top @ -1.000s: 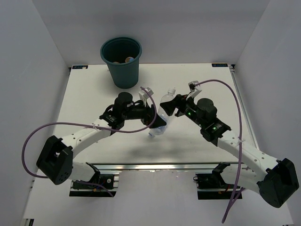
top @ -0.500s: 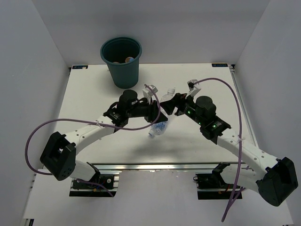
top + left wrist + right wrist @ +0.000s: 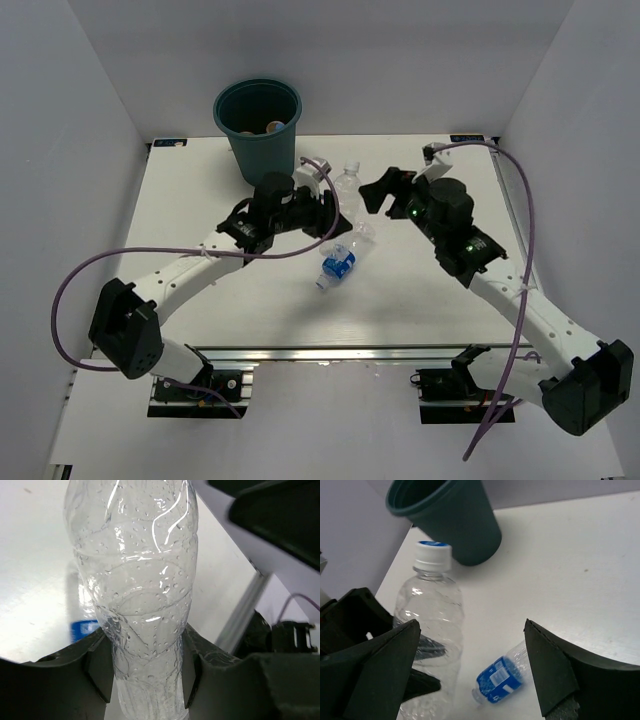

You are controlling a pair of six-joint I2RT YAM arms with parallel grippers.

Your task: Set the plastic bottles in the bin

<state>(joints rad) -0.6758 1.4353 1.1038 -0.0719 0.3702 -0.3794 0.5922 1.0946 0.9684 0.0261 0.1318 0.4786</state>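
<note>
A plain clear plastic bottle [image 3: 345, 187] with a white cap is held upright above the table, my left gripper [image 3: 334, 206] shut on its lower body. Up close, the fingers [image 3: 100, 667] squeeze the bottle [image 3: 135, 580] from both sides. A blue-labelled bottle [image 3: 340, 262] lies on its side on the table just below it, and it also shows between my right gripper's fingers [image 3: 502, 677]. My right gripper [image 3: 383, 190] stands open to the right of the held bottle [image 3: 430, 610], apart from it. The dark teal bin [image 3: 258, 128] stands at the back left with something orange inside.
The two arms face each other closely over the table's middle. The right arm's dark body [image 3: 280, 515] fills the upper right of the left wrist view. The bin [image 3: 455, 515] stands just beyond the held bottle. Purple cables [image 3: 500, 190] loop from both arms.
My right gripper has opened, let go of the clear bottle and drawn back to the right. The left gripper has shut on that bottle and carried it a little toward the bin.
</note>
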